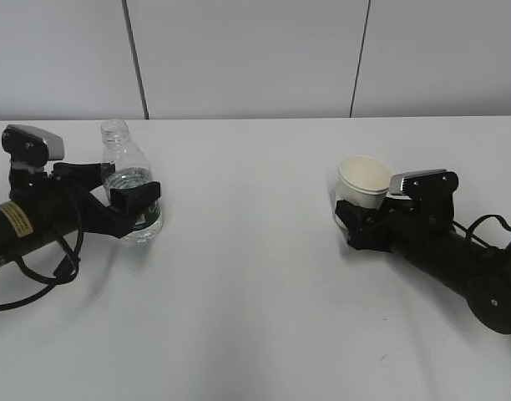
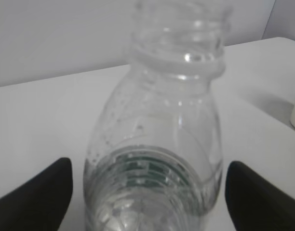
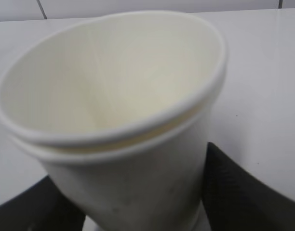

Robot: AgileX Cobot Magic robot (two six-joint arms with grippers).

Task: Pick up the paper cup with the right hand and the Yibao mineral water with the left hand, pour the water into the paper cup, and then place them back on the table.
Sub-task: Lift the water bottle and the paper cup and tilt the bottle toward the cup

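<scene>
Two black robot arms lie low over a plain white table [image 1: 255, 276], one at each side edge, each with its task object between its fingers. Toward the left edge, the Yibao mineral water [image 1: 130, 184] stands upright, uncapped, its long axis vertical, partly filled. The left hand [image 1: 132, 209] holds its black fingers open around the bottle's lower body at the label. In the left wrist view the bottle [image 2: 154, 144] fills the centre, with one dark finger [image 2: 34, 197] to each side and a thin strip of table showing between finger and plastic, so the grip is not closed.

Toward the right edge, the paper cup [image 1: 363, 184] sits in the right hand [image 1: 356, 221], mouth open and leaning slightly away from the table's centre. The right wrist view shows the cup [image 3: 123, 120] empty, its base pressed between the two dark fingers [image 3: 244, 192], apparently held.

Bottle and cup are well apart, with bare tabletop between them and nothing in the way. Pouring likely needs both arms to lift and meet near the middle, the bottle's neck tipping rightward over the cup's rim.
</scene>
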